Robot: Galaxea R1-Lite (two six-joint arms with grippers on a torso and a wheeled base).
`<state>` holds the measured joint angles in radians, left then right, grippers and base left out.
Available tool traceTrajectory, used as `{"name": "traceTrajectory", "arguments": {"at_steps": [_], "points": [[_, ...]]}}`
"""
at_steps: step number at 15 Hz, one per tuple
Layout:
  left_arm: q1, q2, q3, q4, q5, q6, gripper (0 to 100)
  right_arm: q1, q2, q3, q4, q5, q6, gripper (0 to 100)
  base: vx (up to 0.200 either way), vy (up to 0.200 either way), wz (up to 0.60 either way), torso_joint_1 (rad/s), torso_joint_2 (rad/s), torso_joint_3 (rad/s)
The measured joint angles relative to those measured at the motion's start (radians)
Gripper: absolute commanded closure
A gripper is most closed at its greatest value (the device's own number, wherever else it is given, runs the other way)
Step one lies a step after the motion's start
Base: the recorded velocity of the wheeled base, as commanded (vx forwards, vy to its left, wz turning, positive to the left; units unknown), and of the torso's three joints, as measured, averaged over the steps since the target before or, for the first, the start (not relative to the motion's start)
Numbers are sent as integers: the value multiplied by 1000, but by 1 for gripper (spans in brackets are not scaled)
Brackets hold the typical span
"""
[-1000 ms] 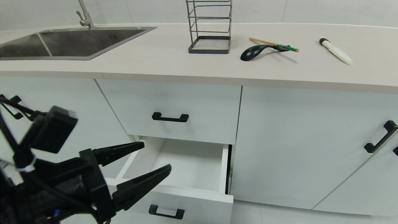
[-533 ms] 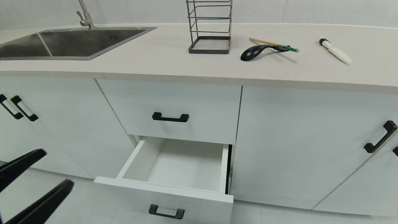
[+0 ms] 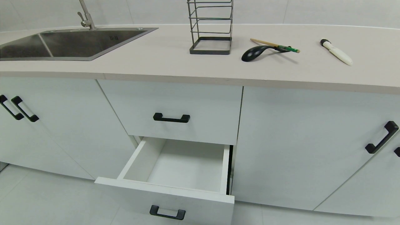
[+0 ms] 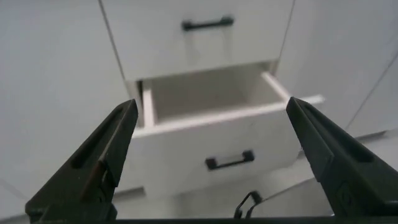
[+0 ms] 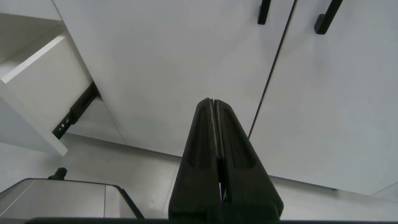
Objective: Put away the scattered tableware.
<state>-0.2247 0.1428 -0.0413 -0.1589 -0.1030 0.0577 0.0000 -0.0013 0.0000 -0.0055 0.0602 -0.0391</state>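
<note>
Spoon [image 3: 254, 53], black, lies on the counter [image 3: 140, 67], just right of a wire rack [image 3: 211, 31]. A wooden stick with a green end [image 3: 275, 45] rests against the spoon's handle. Farther right lies a white tool with a black tip [image 3: 337, 52]; it may be a knife, but it is too small to tell. A sink [image 3: 72, 42] is at the counter's left end. Under the counter the lower drawer [image 3: 162, 187] stands pulled out. The left gripper [image 4: 211, 102] hangs in front of that drawer, its fingers spread wide apart. The right gripper [image 5: 212, 102] is low by the cupboard doors [image 5: 186, 56], its fingers pressed tight together
</note>
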Motion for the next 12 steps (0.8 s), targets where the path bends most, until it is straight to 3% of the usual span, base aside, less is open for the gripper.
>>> {"name": "traceTrajectory", "arguments": {"at_steps": [3,7,9,12], "points": [[60,-38,34,159,68,-10,0,0,0,0,0,0,0,100,0,0,0,0,0,0],[166,-71,40,160,104,13,0,0,0,0,0,0,0,100,0,0,0,0,0,0],[213,-112,41,159,134,0,0,0,0,0,0,0,-1,100,0,0,0,0,0,0],[228,-137,41,159,135,-16,0,0,0,0,0,1,-1,100,0,0,0,0,0,0]]}}
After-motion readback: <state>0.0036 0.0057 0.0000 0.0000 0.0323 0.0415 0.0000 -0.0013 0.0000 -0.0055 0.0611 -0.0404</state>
